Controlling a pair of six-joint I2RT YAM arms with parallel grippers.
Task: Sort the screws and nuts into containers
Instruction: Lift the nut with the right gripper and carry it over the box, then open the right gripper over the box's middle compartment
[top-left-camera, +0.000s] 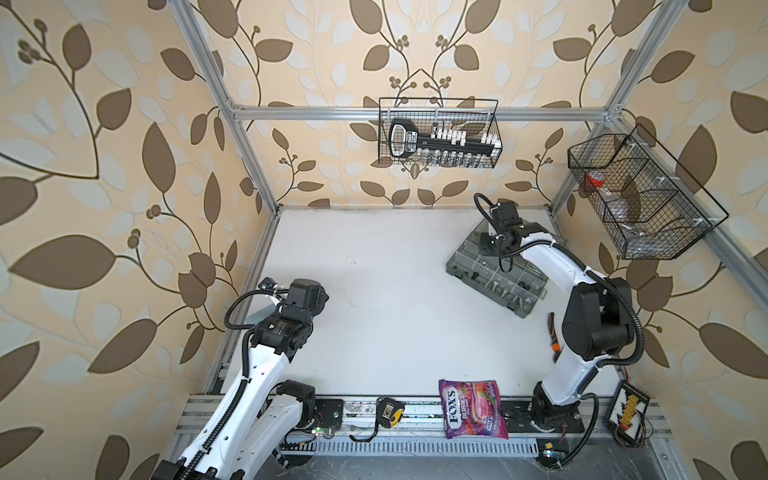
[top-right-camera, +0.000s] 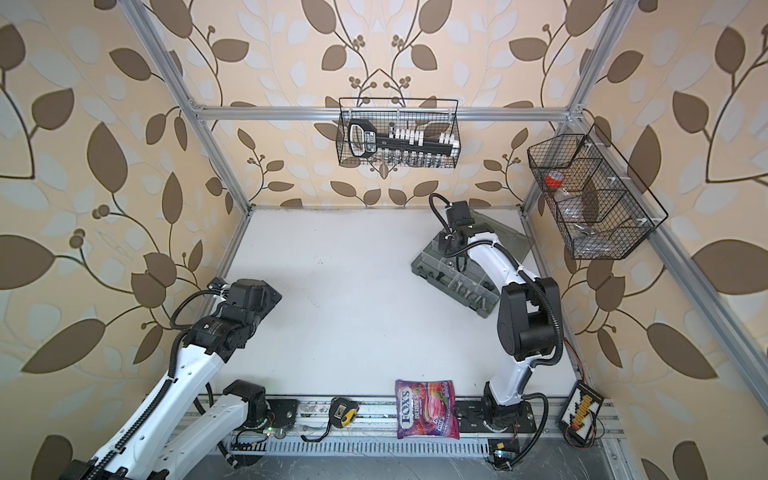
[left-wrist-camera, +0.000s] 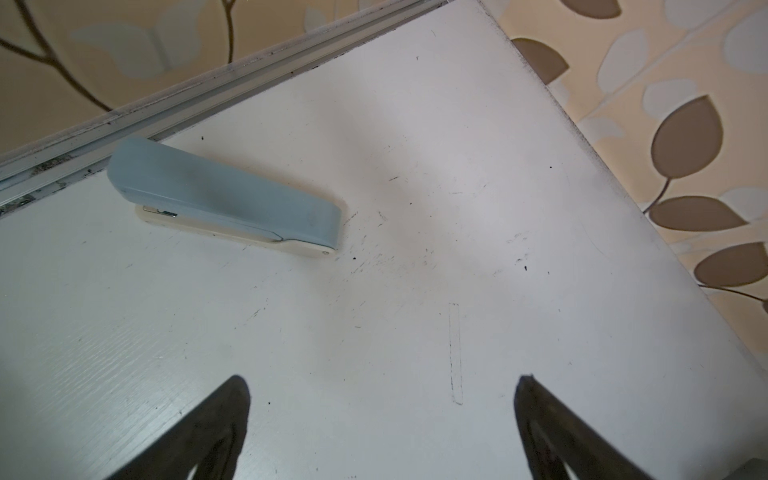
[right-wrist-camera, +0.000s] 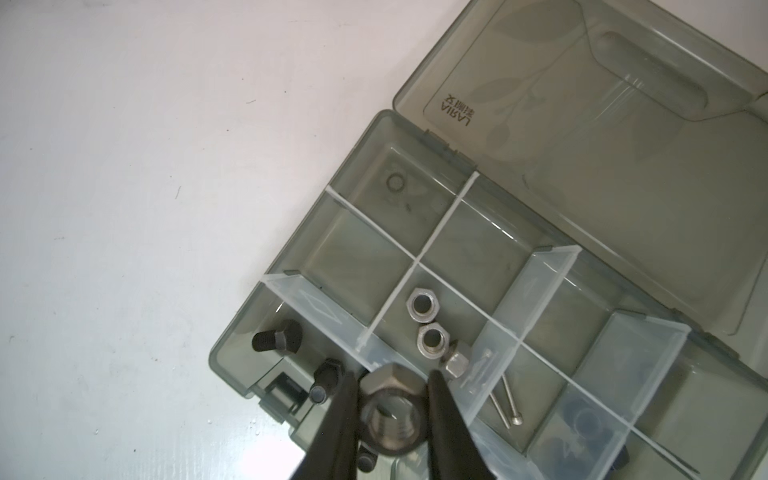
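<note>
Observe the large silver nut (right-wrist-camera: 390, 415) nearest the right wrist camera: the right gripper (right-wrist-camera: 391, 374) is clamped on it, above the open organizer box (right-wrist-camera: 332, 178). Note three smaller silver nuts (right-wrist-camera: 422, 305) in one compartment and black screws (right-wrist-camera: 276, 338) in the adjoining one. Your left gripper (left-wrist-camera: 382, 380) stands wide apart over the table (left-wrist-camera: 457, 166), near a blue stapler (left-wrist-camera: 224, 195).
</note>
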